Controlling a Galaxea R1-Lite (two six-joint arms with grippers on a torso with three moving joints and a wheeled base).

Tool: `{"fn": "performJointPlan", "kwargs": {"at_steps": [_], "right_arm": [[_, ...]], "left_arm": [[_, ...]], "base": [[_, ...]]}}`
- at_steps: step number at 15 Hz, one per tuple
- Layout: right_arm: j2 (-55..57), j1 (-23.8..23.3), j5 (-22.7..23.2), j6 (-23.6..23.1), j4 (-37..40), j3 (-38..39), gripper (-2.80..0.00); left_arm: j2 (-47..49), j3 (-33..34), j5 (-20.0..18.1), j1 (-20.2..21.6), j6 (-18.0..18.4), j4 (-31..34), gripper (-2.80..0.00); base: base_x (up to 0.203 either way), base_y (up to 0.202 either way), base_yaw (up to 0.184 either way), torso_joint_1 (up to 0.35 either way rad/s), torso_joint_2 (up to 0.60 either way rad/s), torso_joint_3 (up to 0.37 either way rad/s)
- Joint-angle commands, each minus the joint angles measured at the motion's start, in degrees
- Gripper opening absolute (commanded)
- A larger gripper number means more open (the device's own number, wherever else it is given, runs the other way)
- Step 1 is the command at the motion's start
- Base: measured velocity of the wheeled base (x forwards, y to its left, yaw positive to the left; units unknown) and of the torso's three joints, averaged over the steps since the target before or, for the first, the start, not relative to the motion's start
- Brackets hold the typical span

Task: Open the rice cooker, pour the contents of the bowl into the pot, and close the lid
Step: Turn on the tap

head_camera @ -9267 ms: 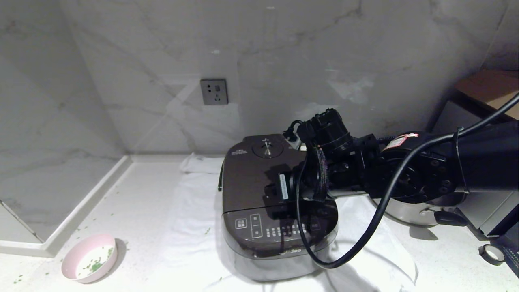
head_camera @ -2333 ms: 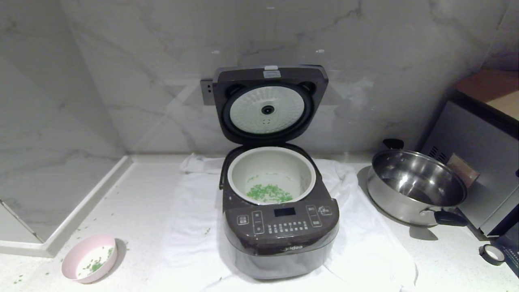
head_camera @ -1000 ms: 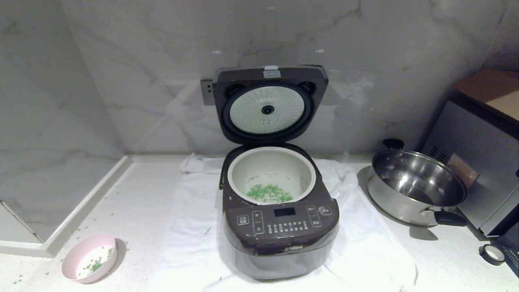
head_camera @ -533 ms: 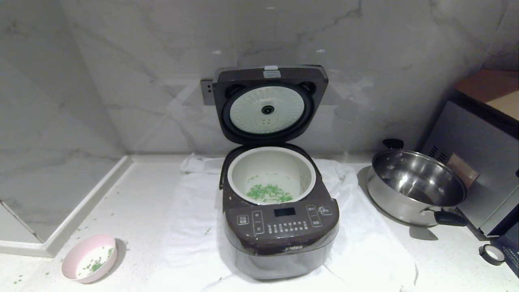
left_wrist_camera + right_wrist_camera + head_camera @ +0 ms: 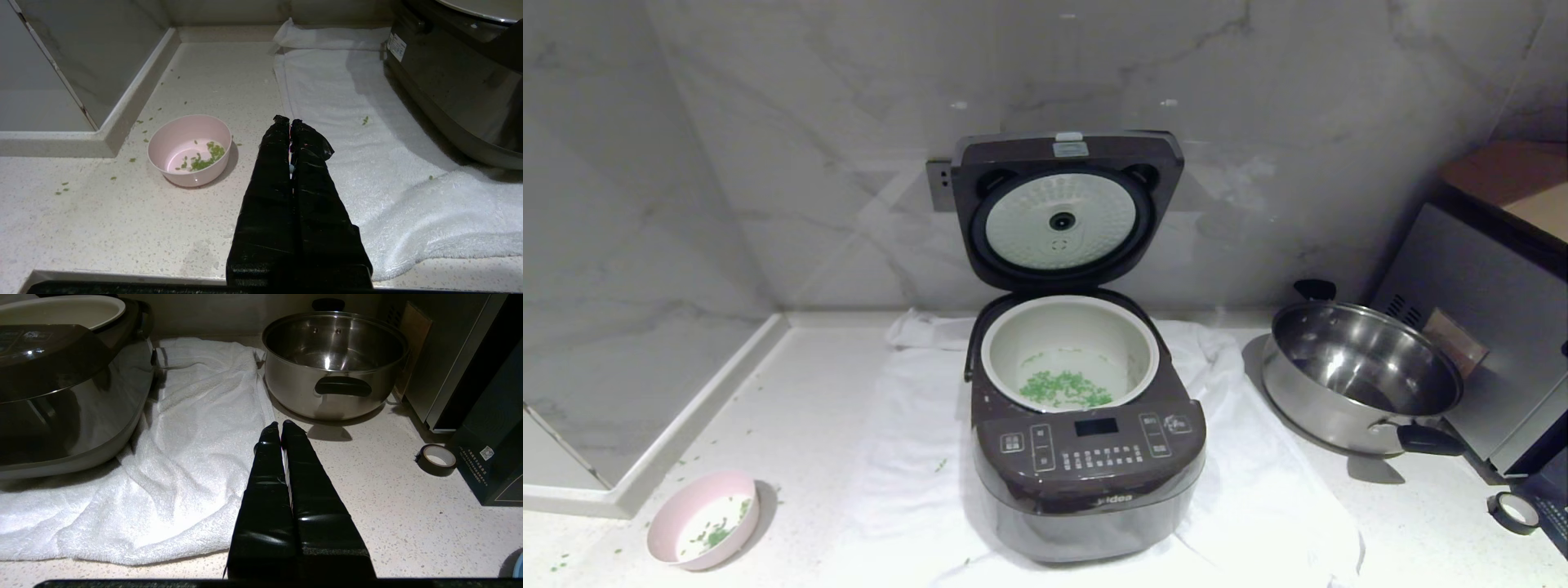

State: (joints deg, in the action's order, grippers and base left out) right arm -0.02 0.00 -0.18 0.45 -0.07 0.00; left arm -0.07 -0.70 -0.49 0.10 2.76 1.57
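The dark brown rice cooker [image 5: 1086,474] stands on a white towel with its lid [image 5: 1066,208] raised upright, the pale dimpled inner plate facing me. Green contents [image 5: 1063,389] lie on the bottom of the pale pot [image 5: 1068,355]. At the counter's near left sits the pink bowl [image 5: 703,529], upright, with a few green bits [image 5: 202,157] left inside. Neither arm shows in the head view. My left gripper [image 5: 289,121] is shut and empty near the counter's front edge, to the right of the bowl [image 5: 190,149]. My right gripper [image 5: 281,424] is shut and empty, right of the cooker [image 5: 61,388].
A shiny steel pan [image 5: 1364,376] with black handles stands right of the cooker, before a grey metal oven box [image 5: 1486,343]. A tape roll [image 5: 1512,512] lies at the near right. Green bits are scattered on the counter round the bowl. A raised marble ledge [image 5: 645,465] borders the left.
Nine seconds ago the lid was shut with the right arm over the cooker; since then the lid stands open and the arm has left the head view. Nothing has moved over the last second.
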Motion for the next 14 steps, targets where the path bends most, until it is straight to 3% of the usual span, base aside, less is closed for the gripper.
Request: {"fn": "performJointPlan", "kwargs": {"at_steps": [1,14], "right_arm": [[0.02,0.0,0.01,0.04,-0.01,0.0,-2.8],[0.02,0.0,0.01,-0.01,-0.1,0.0,-2.8]], "left_arm": [[-0.02,0.0,-0.03,0.01,-0.03,0.01,-2.8],[-0.01,0.0,-0.38,0.08,0.14,0.1,-2.8]], "base": [[0.0,0.0,0.0,0.0,0.0,0.0],[0.0,0.0,0.0,0.0,0.0,0.0]]}}
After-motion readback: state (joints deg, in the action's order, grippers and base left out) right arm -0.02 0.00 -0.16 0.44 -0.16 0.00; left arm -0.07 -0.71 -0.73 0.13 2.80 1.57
